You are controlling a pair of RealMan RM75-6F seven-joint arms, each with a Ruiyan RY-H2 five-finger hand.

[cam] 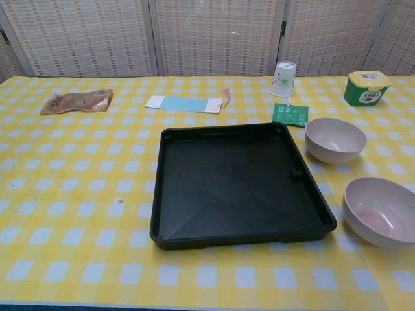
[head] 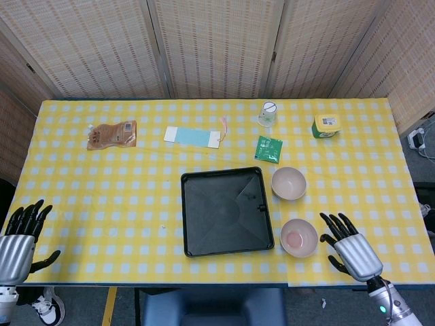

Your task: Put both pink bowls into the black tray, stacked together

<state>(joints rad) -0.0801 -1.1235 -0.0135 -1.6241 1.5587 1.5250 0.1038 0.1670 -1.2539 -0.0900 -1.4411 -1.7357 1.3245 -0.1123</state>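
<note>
The black tray (head: 198,239) (cam: 168,188) lies empty at the table's front middle. Two pink bowls stand upright on the cloth to its right: the far bowl (head: 289,183) (cam: 335,139) and the near bowl (head: 299,238) (cam: 380,211), which has a pink smear inside. My right hand (head: 351,252) hovers open at the front edge, just right of the near bowl, fingers spread and apart from it. My left hand (head: 18,239) hangs open off the table's front left corner. The chest view shows neither hand.
Along the back half lie a brown pouch (head: 111,134), a blue-and-white packet (head: 194,136), a white cup (head: 268,114), a green sachet (head: 268,149) and a green tub with a yellow lid (head: 326,125). Wicker screens stand behind the table.
</note>
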